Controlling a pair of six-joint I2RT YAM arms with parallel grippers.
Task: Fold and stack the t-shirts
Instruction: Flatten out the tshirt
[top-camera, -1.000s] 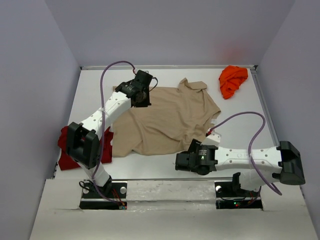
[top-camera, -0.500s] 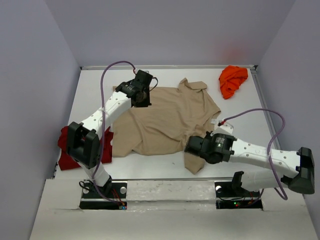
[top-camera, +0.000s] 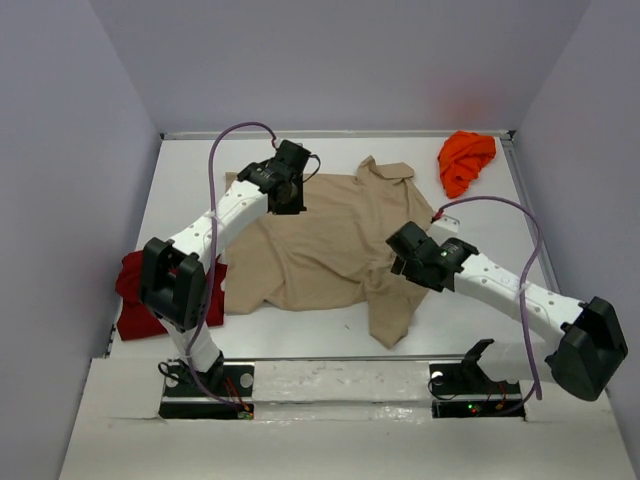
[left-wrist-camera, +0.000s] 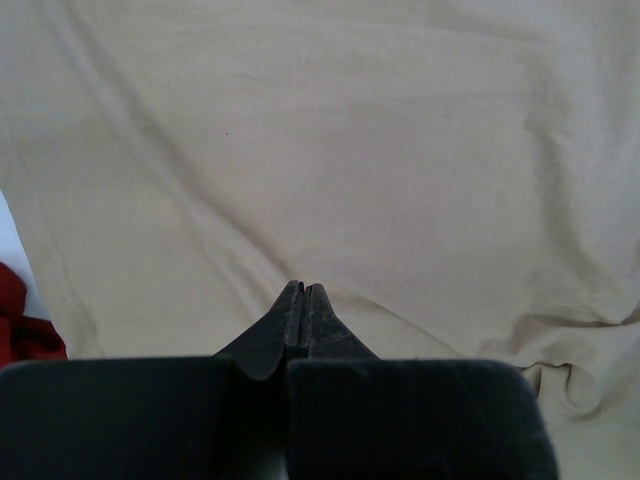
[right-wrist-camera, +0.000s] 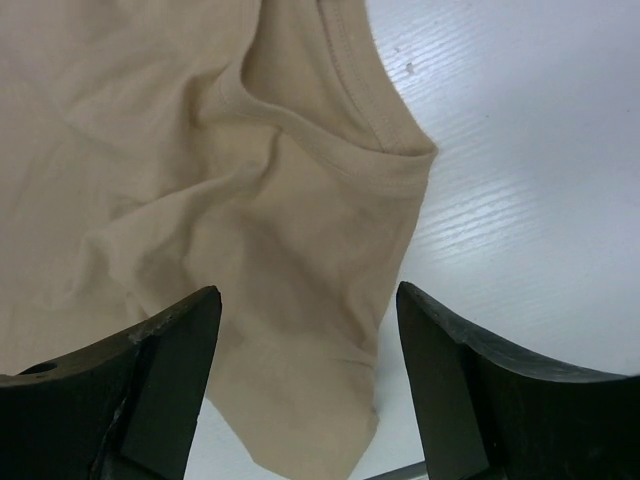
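Observation:
A large tan t-shirt (top-camera: 330, 235) lies spread on the white table, collar toward the right. One sleeve flap (top-camera: 392, 315) reaches out toward the near edge. My left gripper (top-camera: 290, 200) is shut, its tips (left-wrist-camera: 303, 288) above the tan cloth (left-wrist-camera: 350, 150) at the shirt's far-left corner; no cloth shows between them. My right gripper (top-camera: 405, 250) hangs open above the shirt's right side, and the tan sleeve (right-wrist-camera: 300, 300) lies loose on the table between its wide jaws. A dark red t-shirt (top-camera: 128, 290) is bunched at the left edge. A bright orange t-shirt (top-camera: 465, 160) is crumpled at the back right.
Grey walls close in the white table (top-camera: 185, 175) on three sides. A metal rail (top-camera: 330, 372) runs along the near edge between the arm bases. Purple cables loop above both arms. A corner of the red cloth (left-wrist-camera: 15, 325) shows at the left of the left wrist view.
My right gripper closed on the shirt's near right part, drew a sleeve flap out toward the near edge, then opened and rose back over the shirt's right side. The left gripper stayed put.

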